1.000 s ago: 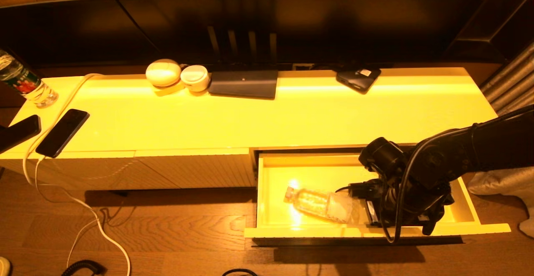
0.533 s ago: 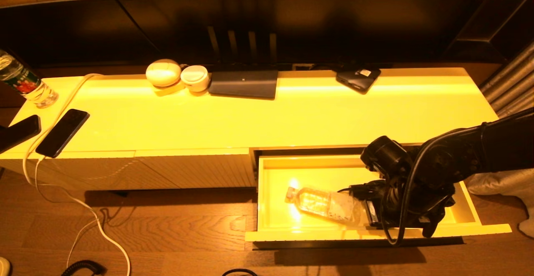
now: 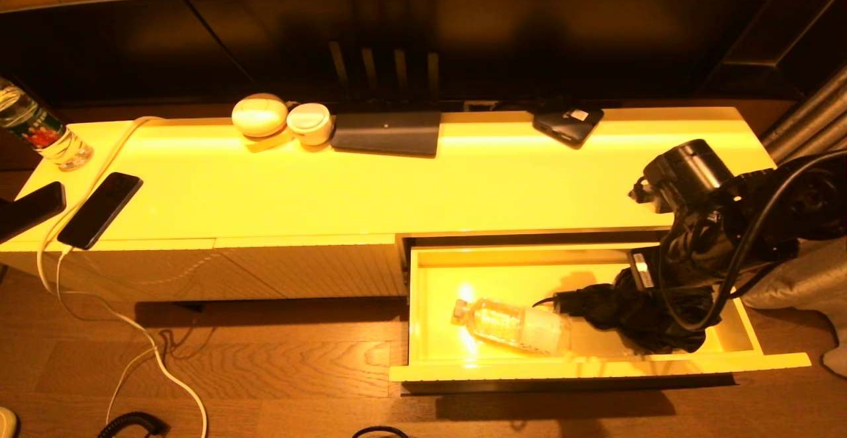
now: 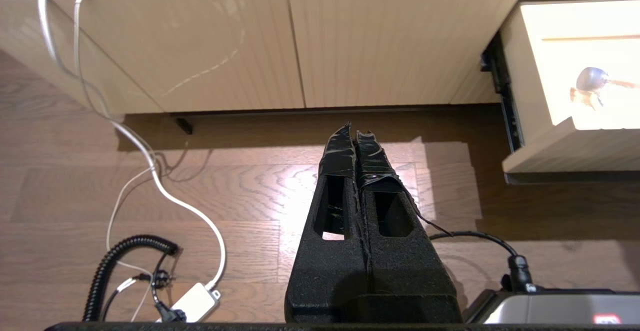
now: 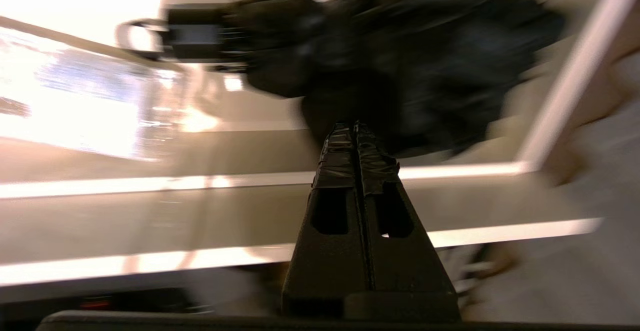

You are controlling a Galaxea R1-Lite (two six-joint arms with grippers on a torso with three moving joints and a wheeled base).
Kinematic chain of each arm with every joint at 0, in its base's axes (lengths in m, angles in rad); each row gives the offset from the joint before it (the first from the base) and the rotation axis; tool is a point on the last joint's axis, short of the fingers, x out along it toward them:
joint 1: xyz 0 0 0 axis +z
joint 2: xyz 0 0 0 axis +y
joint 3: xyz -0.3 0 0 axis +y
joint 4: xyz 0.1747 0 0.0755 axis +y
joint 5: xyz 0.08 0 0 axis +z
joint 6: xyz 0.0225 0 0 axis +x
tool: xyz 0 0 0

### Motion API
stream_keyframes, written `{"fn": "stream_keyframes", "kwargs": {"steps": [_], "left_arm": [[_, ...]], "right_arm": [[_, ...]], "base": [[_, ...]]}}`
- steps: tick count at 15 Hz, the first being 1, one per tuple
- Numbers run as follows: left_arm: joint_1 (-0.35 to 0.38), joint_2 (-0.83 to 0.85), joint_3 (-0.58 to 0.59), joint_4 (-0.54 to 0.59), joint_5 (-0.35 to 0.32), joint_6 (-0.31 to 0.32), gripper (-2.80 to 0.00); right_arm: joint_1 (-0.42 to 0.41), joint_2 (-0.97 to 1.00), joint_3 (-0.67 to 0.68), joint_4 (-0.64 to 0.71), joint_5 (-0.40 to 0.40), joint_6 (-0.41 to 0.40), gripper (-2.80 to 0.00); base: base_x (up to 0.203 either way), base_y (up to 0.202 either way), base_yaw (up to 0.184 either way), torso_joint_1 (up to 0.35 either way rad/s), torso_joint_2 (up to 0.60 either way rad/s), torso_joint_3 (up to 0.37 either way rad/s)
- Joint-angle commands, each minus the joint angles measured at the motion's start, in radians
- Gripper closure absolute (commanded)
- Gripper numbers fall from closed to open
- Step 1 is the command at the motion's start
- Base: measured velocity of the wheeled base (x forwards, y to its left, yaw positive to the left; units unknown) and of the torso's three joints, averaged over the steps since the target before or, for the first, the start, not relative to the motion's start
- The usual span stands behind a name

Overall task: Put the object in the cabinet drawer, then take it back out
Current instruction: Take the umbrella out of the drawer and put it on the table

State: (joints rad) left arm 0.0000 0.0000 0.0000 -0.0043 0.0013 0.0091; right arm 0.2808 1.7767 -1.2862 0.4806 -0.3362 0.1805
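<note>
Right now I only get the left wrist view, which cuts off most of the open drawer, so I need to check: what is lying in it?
Observer: A clear plastic bottle lies on its side in the drawer, with its cap toward the robot's left.
Operator: Anything else in there?
Observer: Yes. What looks like a black folded umbrella lies next to the bottle's base, on the robot's right side of the drawer.
Operator: Is the right gripper holding it?
Observer: No. The right gripper is shut with nothing between its fingers, and it points at the umbrella from above.
</note>
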Motion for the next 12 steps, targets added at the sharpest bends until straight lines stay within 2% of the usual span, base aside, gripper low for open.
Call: {"fn": "stream_keyframes", "kwargs": {"steps": [1, 3, 4, 6, 9, 10, 12], "left_arm": [[0.000, 0.000, 0.002, 0.000, 0.000, 0.000, 0.00], [0.000, 0.000, 0.002, 0.000, 0.000, 0.000, 0.00], [0.000, 0.000, 0.002, 0.000, 0.000, 0.000, 0.00], [0.000, 0.000, 0.003, 0.000, 0.000, 0.000, 0.00], [0.000, 0.000, 0.002, 0.000, 0.000, 0.000, 0.00], [0.000, 0.000, 0.002, 0.000, 0.000, 0.000, 0.00], [0.000, 0.000, 0.002, 0.000, 0.000, 0.000, 0.00]], "right_arm": [[-0.061, -0.071, -0.004, 0.000, -0.034, -0.365, 0.00], [-0.122, -0.090, -0.006, -0.001, -0.025, -0.684, 0.00], [-0.148, -0.095, -0.014, -0.001, 0.010, -0.815, 0.00], [-0.215, -0.094, -0.018, -0.001, 0.139, -1.105, 0.00], [-0.309, -0.084, 0.017, 0.000, 0.281, -1.520, 0.00], [-0.337, -0.067, 0.036, 0.002, 0.352, -1.611, 0.00], [-0.349, -0.022, 0.043, 0.005, 0.376, -1.661, 0.00]], "base": [[0.000, 0.000, 0.000, 0.000, 0.00, 0.000], [0.000, 0.000, 0.000, 0.000, 0.00, 0.000], [0.000, 0.000, 0.000, 0.000, 0.00, 0.000], [0.000, 0.000, 0.000, 0.000, 0.00, 0.000], [0.000, 0.000, 0.000, 0.000, 0.00, 0.000], [0.000, 0.000, 0.000, 0.000, 0.00, 0.000], [0.000, 0.000, 0.000, 0.000, 0.00, 0.000]]}}
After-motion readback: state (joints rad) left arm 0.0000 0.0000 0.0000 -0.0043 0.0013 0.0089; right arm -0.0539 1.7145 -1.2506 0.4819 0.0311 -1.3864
